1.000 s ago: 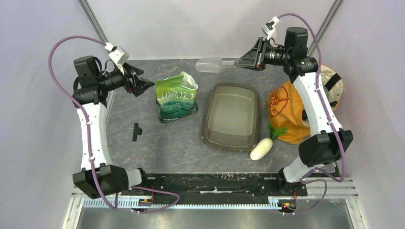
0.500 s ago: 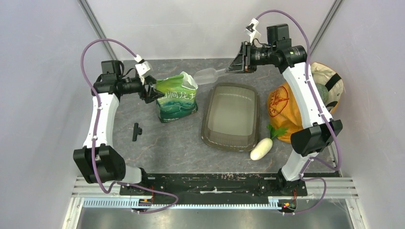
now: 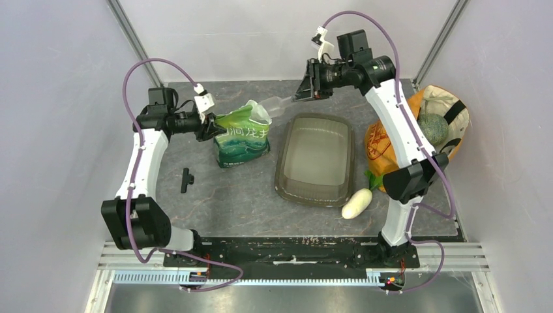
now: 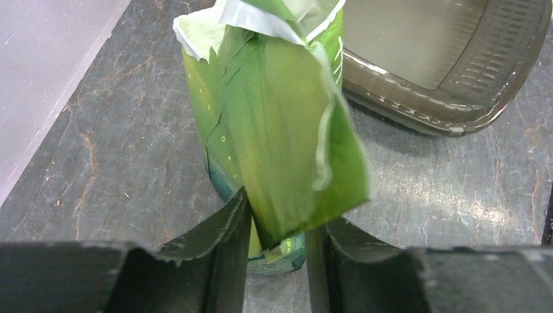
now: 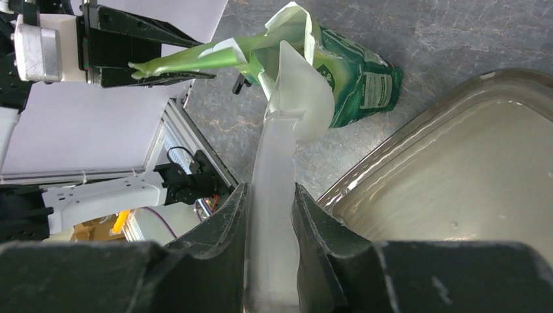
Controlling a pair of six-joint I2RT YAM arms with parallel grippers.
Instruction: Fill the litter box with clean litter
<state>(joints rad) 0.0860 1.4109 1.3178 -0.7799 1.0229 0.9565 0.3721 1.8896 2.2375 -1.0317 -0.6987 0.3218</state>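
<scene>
The green bag (image 3: 242,138) stands left of the smoky litter box (image 3: 282,171), whose floor is bare. My left gripper (image 3: 214,127) is at the bag's upper left, still closing on its raised top flap (image 4: 287,130), which is between the fingers. My right gripper (image 5: 270,189) is shut on the handle of a translucent white scoop (image 5: 293,91). The scoop's head (image 3: 277,103) sits at the bag's open mouth, tilted down into it. The clean litter does not show in any view. In the right wrist view the bag (image 5: 355,75) is pulled open toward the left gripper.
An orange-and-cream fabric bag (image 3: 398,140) holding a round green vegetable (image 3: 432,128) stands right of the box. A white oval vegetable (image 3: 357,203) lies at the box's near right corner. A small black piece (image 3: 187,180) lies left of the bag. Enclosure walls stand close around.
The left arm moved right to the bag and its jaws narrowed onto the flap. The right arm swung left and lowered the scoop to the bag's mouth.
</scene>
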